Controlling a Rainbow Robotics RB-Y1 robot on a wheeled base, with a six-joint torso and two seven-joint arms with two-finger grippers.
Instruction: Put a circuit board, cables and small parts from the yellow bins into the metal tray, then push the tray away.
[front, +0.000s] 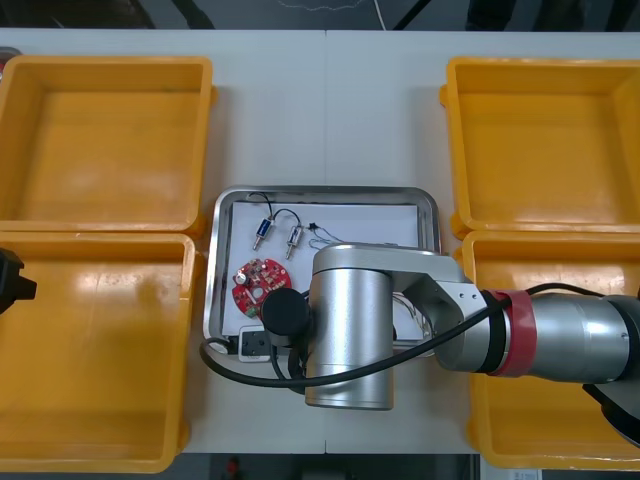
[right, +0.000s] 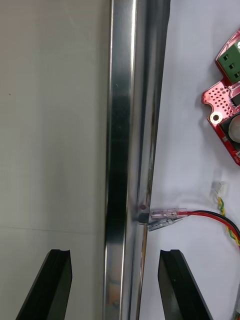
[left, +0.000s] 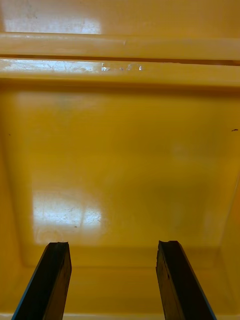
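Light bright and even, from overhead. Pale bench (front: 330, 120): only a faint soft shadow, under the silver cylindrical right arm (front: 350, 330) at the near edge. The arm's casing carries a broad pale highlight.

Glossy yellow plastic bins (front: 100, 140): dull sheen on the floors in front view. Left wrist view: white glare patch on the bin floor (left: 65, 215), bright streak along the far rim.

Shiny rectangular metal tray (right: 125, 150): rim mirror-like, striped dark and bright. White inside well lit, bench beside it greyer.
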